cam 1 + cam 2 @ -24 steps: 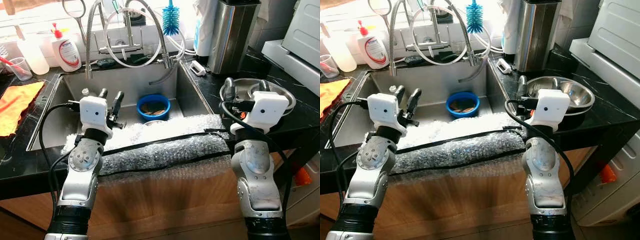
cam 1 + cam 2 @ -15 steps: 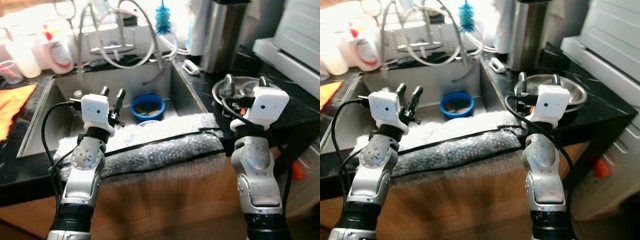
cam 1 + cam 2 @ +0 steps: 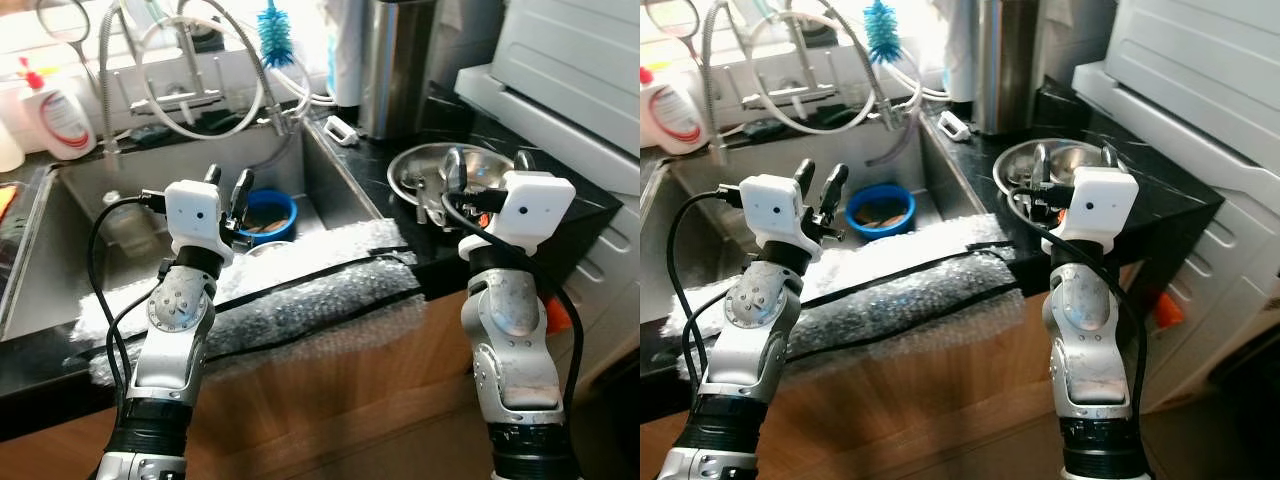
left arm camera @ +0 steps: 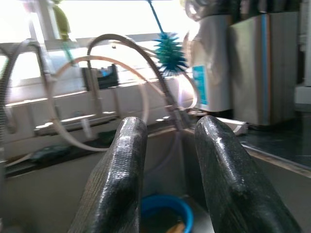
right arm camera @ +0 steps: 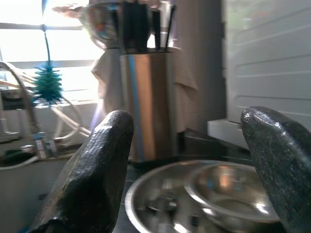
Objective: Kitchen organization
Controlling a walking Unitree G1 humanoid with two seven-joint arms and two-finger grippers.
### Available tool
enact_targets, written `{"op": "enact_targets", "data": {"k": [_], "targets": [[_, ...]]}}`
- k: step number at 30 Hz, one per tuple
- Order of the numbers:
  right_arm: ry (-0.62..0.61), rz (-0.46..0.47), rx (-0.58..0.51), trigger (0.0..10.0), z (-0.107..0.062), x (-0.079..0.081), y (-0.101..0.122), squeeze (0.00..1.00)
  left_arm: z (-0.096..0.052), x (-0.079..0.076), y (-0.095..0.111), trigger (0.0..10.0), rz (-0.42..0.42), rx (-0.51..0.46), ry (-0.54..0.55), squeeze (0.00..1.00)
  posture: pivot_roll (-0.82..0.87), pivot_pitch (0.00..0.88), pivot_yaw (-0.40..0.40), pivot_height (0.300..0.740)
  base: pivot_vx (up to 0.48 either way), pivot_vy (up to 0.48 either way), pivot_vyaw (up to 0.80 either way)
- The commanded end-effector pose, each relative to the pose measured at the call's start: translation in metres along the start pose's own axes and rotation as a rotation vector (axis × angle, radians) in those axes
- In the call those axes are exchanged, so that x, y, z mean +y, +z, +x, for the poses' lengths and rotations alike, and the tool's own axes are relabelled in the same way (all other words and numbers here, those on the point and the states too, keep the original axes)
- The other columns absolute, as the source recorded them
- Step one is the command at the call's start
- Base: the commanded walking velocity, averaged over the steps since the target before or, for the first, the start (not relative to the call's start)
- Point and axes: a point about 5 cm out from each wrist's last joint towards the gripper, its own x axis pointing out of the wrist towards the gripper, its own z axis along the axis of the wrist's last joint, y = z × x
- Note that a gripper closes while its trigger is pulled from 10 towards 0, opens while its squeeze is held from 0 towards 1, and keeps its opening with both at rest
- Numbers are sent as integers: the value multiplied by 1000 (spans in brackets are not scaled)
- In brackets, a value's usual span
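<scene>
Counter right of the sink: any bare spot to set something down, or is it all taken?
Bare black counter shows at the front right corner, between the steel bowls and the white appliance. A narrow strip lies between the sink rim and the bowls. Behind, the steel canister and a small white item crowd it. The right gripper hovers over the bowls.
</scene>
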Motion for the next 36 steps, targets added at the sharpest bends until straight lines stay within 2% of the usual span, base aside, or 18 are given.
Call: {"op": "enact_targets", "data": {"k": [1, 10, 14, 30, 36], "targets": [[25, 16, -14, 10000, 4, 7, 5, 0, 0, 5, 3, 10000, -6, -13, 21, 0, -103, 0, 41, 740, 0, 337, 0], [36, 33, -15, 10000, 5, 10, 6, 0, 2, 5, 7, 10000, 10, -35, 12, 0, -100, 0, 40, 740, 0, 215, 0], [35, 43, -13, 10000, 5, 10, 6, 0, 2, 2, 7, 10000, 6, -32, 6, 0, -99, 0, 41, 740, 0, 0, -717], [67, 20, -37, 10000, 6, 15, 9, 0, 6, 3, 10, 10000, 18, -40, 12, 0, -99, 7, 44, 740, 0, 0, 70], [59, 51, -38, 10000, 6, 15, 9, 0, 6, 2, 10, 10000, -2, -40, 14, 0, -98, 10, 41, 740, 0, 0, 250]]}}
